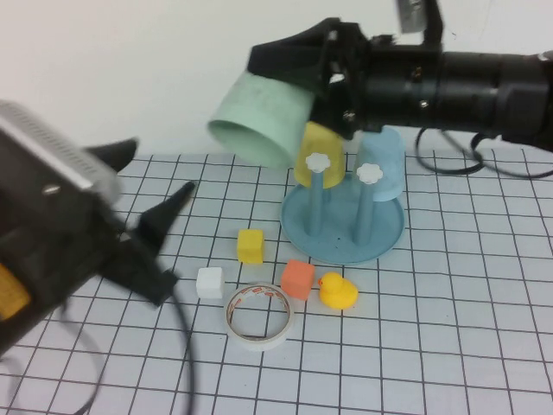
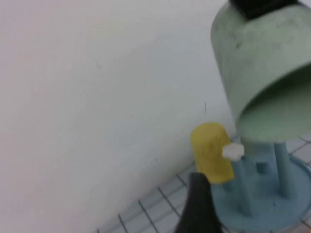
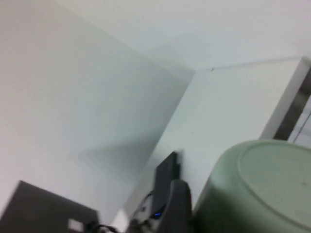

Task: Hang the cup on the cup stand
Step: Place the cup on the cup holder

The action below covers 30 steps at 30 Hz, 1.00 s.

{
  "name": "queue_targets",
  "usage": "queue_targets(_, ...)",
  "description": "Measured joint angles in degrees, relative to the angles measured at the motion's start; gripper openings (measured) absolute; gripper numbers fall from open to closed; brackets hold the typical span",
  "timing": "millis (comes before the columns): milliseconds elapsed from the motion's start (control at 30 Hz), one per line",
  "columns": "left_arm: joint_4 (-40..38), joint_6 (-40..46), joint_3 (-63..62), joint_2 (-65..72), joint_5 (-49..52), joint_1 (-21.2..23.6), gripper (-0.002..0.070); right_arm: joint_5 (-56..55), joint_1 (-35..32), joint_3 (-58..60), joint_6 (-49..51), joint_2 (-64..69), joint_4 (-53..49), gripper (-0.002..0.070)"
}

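Observation:
The pale mint-green cup [image 1: 263,117] hangs in the air, tilted with its mouth facing down and left, above and to the left of the cup stand [image 1: 384,233]. My right gripper [image 1: 302,82] holds the cup near its base, and one finger [image 3: 177,208] lies against the cup [image 3: 257,189] wall. The left gripper [image 1: 162,166] is open and empty, high at the left, apart from the cup. In the left wrist view the cup [image 2: 262,63] hovers over the stand [image 2: 272,204]. A yellow cup [image 1: 333,143] and a light blue cup [image 1: 389,164] sit upside down on pegs.
In front of the stand lie a yellow cube [image 1: 251,245], a white cube [image 1: 210,282], an orange cube [image 1: 298,278], a rubber duck [image 1: 337,290] and a tape roll [image 1: 257,316]. Two front pegs with white knobs [image 1: 318,162] stand free.

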Motion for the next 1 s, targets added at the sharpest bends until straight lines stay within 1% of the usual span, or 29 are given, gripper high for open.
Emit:
queue_targets(33,-0.11,-0.45,0.00,-1.66,2.67,0.00,0.0441,-0.16,-0.59,0.00,-1.98,0.00,0.00,0.0591)
queue_targets(100,-0.11,-1.38,0.00,-5.91,9.06,0.00,0.0349,-0.25,-1.31,0.00,-7.46,0.00,0.00,0.0591)
queue_targets(200,-0.11,-1.73,0.00,-12.15,20.58,0.00,0.0134,-0.46,-1.55,0.00,-19.08,0.00,0.00,0.0591)
queue_targets(233,-0.11,-1.86,0.12,-13.77,24.05,0.00,0.0087,-0.46,-1.55,0.00,-23.34,0.00,0.00,0.0591)
queue_targets(300,-0.19,-1.86,0.95,-17.91,29.62,0.00,0.0036,-1.42,-1.33,0.00,-30.29,0.00,0.00,0.0591)
queue_targets(367,-0.34,-2.07,2.44,-21.77,33.08,0.00,0.0016,-4.31,-1.24,0.00,-36.37,0.00,0.00,0.0591)
queue_targets(433,-0.56,-2.21,4.68,-26.21,35.77,0.00,0.0007,-8.93,-1.24,0.00,-40.25,0.00,0.00,0.0591)
queue_targets(567,-1.22,-2.70,9.33,-34.24,38.35,0.00,0.0000,-21.10,-1.24,0.00,-44.24,0.36,0.35,0.0591)
queue_targets(633,-1.32,-3.23,11.48,-38.02,38.89,0.00,0.0000,-24.30,-1.24,0.00,-46.37,1.12,0.58,0.0591)
queue_targets(833,-1.32,-3.85,14.21,-44.80,39.42,0.00,0.0000,-26.37,-1.24,0.00,-53.88,5.14,0.71,0.0591)
queue_targets(1000,-1.32,-3.99,14.21,-45.60,39.42,0.00,0.0000,-26.98,-1.24,0.00,-56.19,9.27,0.81,0.0591)
